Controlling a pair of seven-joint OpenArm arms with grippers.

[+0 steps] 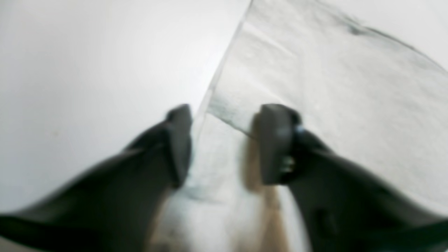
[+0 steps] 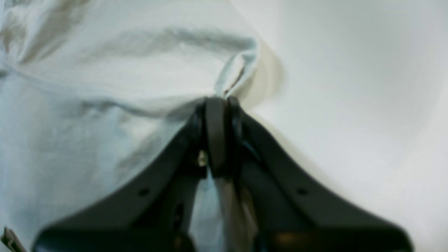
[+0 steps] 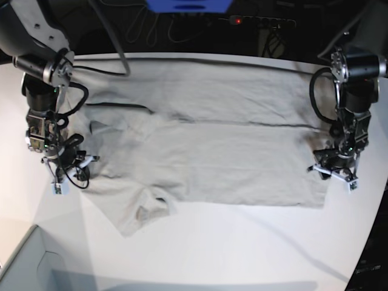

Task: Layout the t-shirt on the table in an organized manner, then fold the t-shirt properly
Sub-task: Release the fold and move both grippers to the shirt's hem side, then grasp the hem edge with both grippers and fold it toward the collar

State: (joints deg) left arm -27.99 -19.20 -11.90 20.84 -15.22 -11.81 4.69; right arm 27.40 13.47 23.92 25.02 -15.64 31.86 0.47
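The light grey-beige t-shirt [image 3: 230, 151] lies spread across the white table [image 3: 212, 242], its upper part folded over along a horizontal crease. In the base view my right gripper [image 3: 60, 173] is at the shirt's left edge by the sleeve. The right wrist view shows this gripper [image 2: 218, 103] shut, pinching a raised fold of the t-shirt [image 2: 87, 122]. My left gripper [image 3: 335, 173] is at the shirt's lower right corner. In the left wrist view, blurred, it [image 1: 227, 140] stands open astride the t-shirt's [image 1: 332, 87] edge, one finger [image 1: 180, 140] over bare table [image 1: 87, 70].
A pale grey box corner [image 3: 24, 267] sits at the front left. Behind the table are a blue object [image 3: 188, 5], a power strip [image 3: 254, 21] and dark cables. The table's curved edge runs close by the left arm.
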